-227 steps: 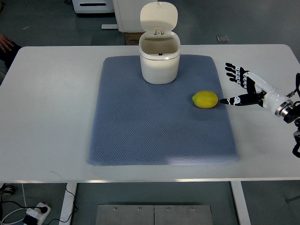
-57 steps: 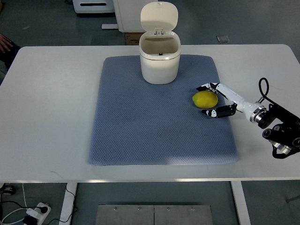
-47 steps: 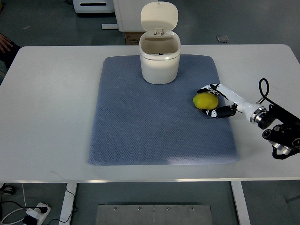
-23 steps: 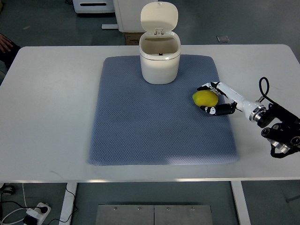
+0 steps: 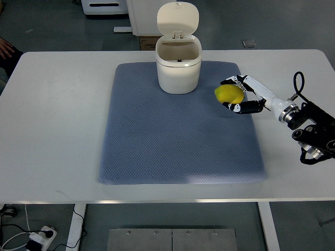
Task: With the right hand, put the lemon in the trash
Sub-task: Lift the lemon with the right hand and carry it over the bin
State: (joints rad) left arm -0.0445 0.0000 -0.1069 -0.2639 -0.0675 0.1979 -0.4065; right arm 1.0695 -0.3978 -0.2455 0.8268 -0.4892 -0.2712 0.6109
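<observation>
From the top view, the right hand (image 5: 238, 95) gripped the lemon (image 5: 229, 93), fingers curled around it, over the mat's (image 5: 178, 141) right edge, just right of the open bin (image 5: 178, 65) on the desk (image 5: 57, 120).

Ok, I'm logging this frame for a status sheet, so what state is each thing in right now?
lemon: held in the fingers of the right hand, near the mat's right edge.
right hand: closed on the lemon.
trash bin: upright on the mat, lid flipped open, nothing visible inside.
blue mat: lying flat on the table.
left hand: out of view.
</observation>
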